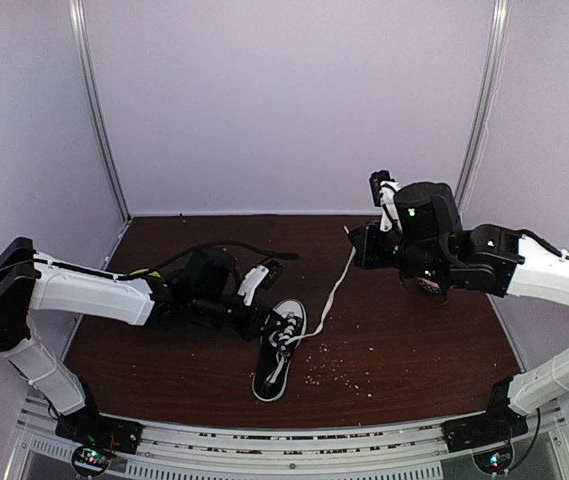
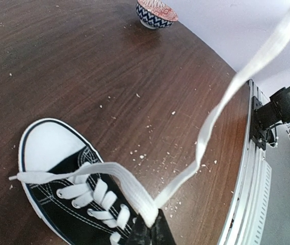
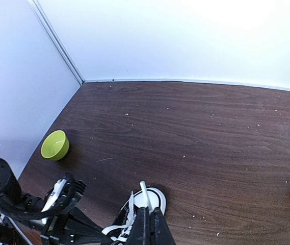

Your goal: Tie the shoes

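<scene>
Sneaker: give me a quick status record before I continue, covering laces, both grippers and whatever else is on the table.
sneaker: black low-top, upright on the table, toe pointing away from the arm bases
laces: untied; one strand stretched up from the shoe to the right gripper
left gripper: shut on the laces over the eyelets
right gripper: raised, shut on the laces
other items: patterned bowl, green bowl, scattered crumbs
</scene>
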You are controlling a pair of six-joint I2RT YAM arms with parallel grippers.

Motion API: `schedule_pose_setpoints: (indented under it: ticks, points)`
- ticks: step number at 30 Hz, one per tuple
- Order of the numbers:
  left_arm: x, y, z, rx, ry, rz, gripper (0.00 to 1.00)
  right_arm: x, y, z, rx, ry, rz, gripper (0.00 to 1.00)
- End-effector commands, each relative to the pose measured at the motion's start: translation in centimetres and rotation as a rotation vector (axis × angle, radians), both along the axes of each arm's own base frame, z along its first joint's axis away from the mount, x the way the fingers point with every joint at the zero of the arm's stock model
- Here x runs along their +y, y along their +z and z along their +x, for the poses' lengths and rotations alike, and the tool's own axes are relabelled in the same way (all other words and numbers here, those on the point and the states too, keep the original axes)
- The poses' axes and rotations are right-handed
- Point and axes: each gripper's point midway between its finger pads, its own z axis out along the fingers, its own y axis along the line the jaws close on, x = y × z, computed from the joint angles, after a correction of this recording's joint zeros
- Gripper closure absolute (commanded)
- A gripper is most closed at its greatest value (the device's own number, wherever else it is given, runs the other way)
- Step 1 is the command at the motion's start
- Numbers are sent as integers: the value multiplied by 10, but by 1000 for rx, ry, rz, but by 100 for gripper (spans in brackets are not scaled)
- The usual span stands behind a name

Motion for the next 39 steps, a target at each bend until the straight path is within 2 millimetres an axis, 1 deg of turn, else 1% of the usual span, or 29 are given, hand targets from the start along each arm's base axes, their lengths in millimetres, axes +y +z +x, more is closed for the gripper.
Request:
schedule_pose_setpoints:
  ticks: [1, 5, 9, 12, 15, 18, 22, 26, 30, 35, 39]
  points:
    - [-16, 16, 11, -61, -102, -77, 96, 20, 28, 13, -49, 41, 48, 100]
    - [-20, 17, 16, -55, -142, -101, 91, 31, 39, 24, -60, 56, 80, 100]
    - [-27, 21, 13, -42, -207, -147, 85, 38, 45, 36, -62, 62, 107, 100]
    - [-33, 22, 9, -20, -255, -169, 83, 42, 49, 45, -61, 67, 117, 100]
    - [-37, 19, 11, -13, -269, -169, 82, 45, 49, 52, -57, 69, 118, 100]
    - [-39, 18, 13, -6, -277, -174, 82, 48, 49, 57, -54, 74, 124, 100]
    - [-38, 18, 16, -11, -268, -173, 77, 50, 49, 61, -50, 79, 128, 100]
    - [-38, 12, 20, -10, -260, -148, 74, 54, 49, 62, -45, 91, 138, 100]
    - [-38, 9, 24, -13, -251, -129, 74, 57, 47, 63, -40, 98, 139, 100]
    - [-39, 12, 31, -35, -234, -124, 74, 61, 42, 63, -26, 109, 139, 100]
    - [-39, 12, 34, -44, -222, -114, 85, 61, 39, 64, -23, 107, 136, 100]
